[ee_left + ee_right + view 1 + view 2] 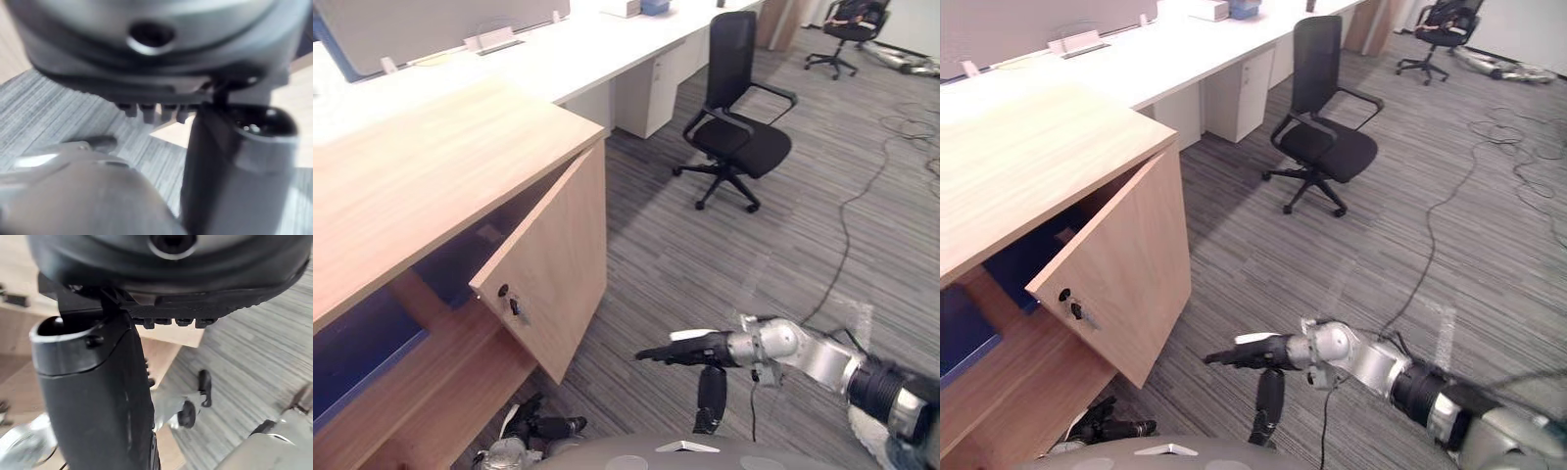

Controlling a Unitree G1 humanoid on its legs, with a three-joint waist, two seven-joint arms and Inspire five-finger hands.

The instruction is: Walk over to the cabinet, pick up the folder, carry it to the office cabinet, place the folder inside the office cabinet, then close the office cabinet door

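Wooden cabinet door stands open, blue folder behind it. Right hand right of door, fingers straight, empty. Left hand below door, open, empty.

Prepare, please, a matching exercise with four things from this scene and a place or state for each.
Things:
1. cabinet door
2. blue folder
3. black office chair
4. right hand

Places or states:
A. standing on the carpet by the white desk
B. swung open
C. held out above the carpet, fingers straight
D. lying inside the cabinet

Pairs: 1-B, 2-D, 3-A, 4-C.
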